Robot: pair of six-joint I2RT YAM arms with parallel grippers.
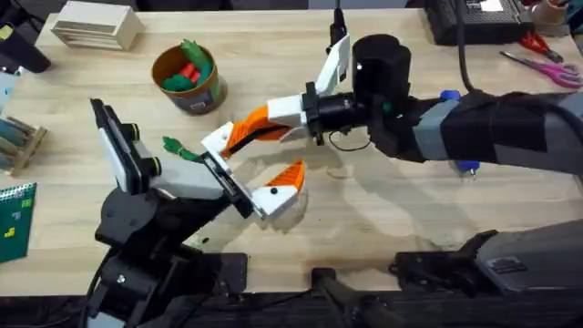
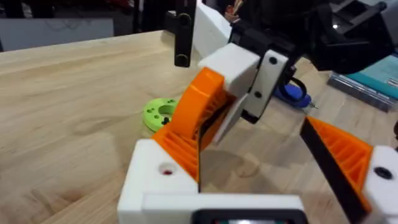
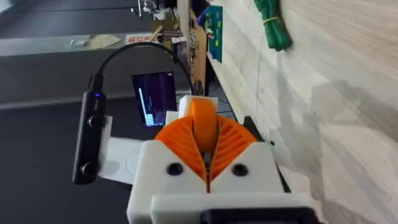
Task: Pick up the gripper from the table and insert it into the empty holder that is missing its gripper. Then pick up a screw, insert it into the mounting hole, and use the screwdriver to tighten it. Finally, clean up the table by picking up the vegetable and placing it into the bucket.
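My right gripper (image 1: 273, 117) is shut on the orange gripper wedge (image 1: 248, 129) and holds it against the white holder (image 1: 217, 141) at the end of the left arm. In the left wrist view the wedge (image 2: 193, 115) stands tilted on that holder (image 2: 158, 180), pinched by the right arm's white fingers (image 2: 249, 68). My left gripper (image 1: 250, 169) is open, its other finger carrying an orange pad (image 2: 342, 152). The dark green vegetable (image 1: 178, 148) lies on the table (image 1: 383, 210) left of the holder. The bucket (image 1: 187, 82) stands at the back left. Part of the blue screwdriver (image 2: 292, 93) shows behind the right arm.
Red and green toy vegetables fill the bucket. A green ring-shaped disc (image 2: 160, 113) lies near the holder. Pink-handled scissors (image 1: 547, 66) lie at the far right, a wooden block (image 1: 96, 25) at the back left, a green card (image 1: 14, 214) at the left edge.
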